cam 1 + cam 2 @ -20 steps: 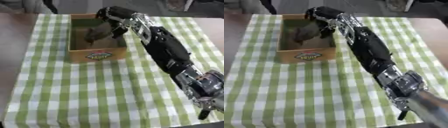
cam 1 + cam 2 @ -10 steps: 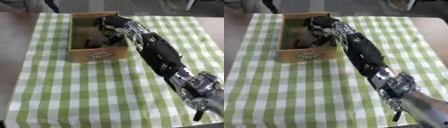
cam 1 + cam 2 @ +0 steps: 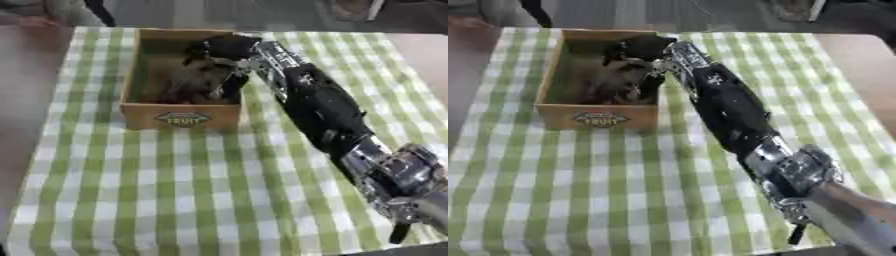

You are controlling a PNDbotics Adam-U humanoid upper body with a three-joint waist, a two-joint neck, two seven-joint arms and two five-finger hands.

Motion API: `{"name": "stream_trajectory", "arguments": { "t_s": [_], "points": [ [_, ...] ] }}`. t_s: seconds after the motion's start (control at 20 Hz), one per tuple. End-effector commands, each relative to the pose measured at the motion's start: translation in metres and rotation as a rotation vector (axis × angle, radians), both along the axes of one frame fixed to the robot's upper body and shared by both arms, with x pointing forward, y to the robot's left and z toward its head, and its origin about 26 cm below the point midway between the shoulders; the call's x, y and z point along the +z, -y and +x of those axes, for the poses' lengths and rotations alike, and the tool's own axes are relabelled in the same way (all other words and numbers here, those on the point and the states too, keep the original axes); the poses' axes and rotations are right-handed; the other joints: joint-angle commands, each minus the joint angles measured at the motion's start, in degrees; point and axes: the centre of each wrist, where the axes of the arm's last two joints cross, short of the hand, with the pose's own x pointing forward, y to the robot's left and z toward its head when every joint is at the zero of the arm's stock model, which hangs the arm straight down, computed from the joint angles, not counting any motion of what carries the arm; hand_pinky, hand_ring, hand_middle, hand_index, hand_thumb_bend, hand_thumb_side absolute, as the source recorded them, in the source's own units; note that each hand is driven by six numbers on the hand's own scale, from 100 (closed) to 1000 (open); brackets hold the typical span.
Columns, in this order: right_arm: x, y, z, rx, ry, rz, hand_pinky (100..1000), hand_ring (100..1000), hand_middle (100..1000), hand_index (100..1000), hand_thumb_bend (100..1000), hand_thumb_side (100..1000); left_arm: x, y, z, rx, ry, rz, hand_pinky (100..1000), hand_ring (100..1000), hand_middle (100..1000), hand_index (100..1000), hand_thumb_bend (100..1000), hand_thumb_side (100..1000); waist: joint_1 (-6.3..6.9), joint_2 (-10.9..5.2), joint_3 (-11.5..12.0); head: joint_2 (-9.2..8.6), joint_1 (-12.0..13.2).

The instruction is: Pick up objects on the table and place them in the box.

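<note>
The right hand [image 3: 217, 55] reaches from the lower right across the table, its long black and silver arm [image 3: 319, 107] stretched diagonally over the green and white checked cloth [image 3: 175, 190], and its fingers dip into the wooden box [image 3: 182, 118]. Inside the box the fingers point left, spread open around a dark, blurred shape [image 3: 194, 82] that lies on the box floor toward its right side; whether they grasp that shape or merely hover against it I cannot tell, since the hand and the object merge into one dark mass. The object itself cannot be made out beyond its dark grey-brown colour and lumpy outline. The box stands at the far middle of the cloth, open at the top, its near wall bearing a diamond-shaped label [image 3: 599, 119] that reads FRUIT. The arm passes over the box's right wall, and the hand sits above the right half of the interior, leaving the left half of the box floor visible. The left hand shows in neither view.
</note>
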Motion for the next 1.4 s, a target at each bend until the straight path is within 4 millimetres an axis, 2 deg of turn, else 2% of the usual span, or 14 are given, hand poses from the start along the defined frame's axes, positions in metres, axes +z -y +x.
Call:
{"name": "stream_trajectory", "arguments": {
  "t_s": [0.05, 0.35, 0.5, 0.55, 1.0, 1.4],
  "points": [
    [0.044, 0.018, -0.004, -0.007, 0.114, 0.065, 914, 953, 931, 934, 241, 325, 0.008, -0.006, -0.002, 0.022, 0.025, 0.023, 545, 635, 541, 581, 113, 636, 0.18, -0.98, -0.3, 0.33, 0.8],
    [0.082, 0.044, -0.018, -0.019, 0.209, 0.175, 906, 942, 924, 933, 219, 227, 0.007, -0.01, -0.003, 0.042, 0.023, 0.029, 545, 635, 540, 581, 113, 636, -0.13, -1.02, -1.7, 0.33, 2.0],
    [0.091, 0.051, -0.025, -0.016, 0.226, 0.21, 894, 932, 917, 928, 186, 216, 0.007, -0.011, -0.004, 0.049, 0.023, 0.031, 545, 635, 540, 581, 103, 625, -0.24, -1.01, -2.2, 0.33, 2.4],
    [0.091, 0.058, -0.029, -0.015, 0.226, 0.238, 864, 908, 899, 919, 100, 219, 0.007, -0.013, -0.004, 0.055, 0.022, 0.032, 545, 634, 540, 580, 114, 637, -0.32, -0.99, -2.6, 0.33, 2.9],
    [0.079, 0.096, -0.067, -0.01, 0.069, 0.567, 767, 828, 838, 882, 100, 261, 0.006, -0.018, -0.006, 0.089, 0.019, 0.036, 544, 636, 540, 578, 112, 640, -0.52, -0.62, -5.2, 0.33, 4.9],
    [0.063, 0.115, -0.093, -0.063, 0.015, 0.647, 740, 807, 821, 860, 100, 286, 0.005, -0.02, -0.007, 0.1, 0.016, 0.034, 544, 640, 543, 577, 110, 647, -0.8, 0.23, -6.6, 0.33, 5.5]
  ]
}}
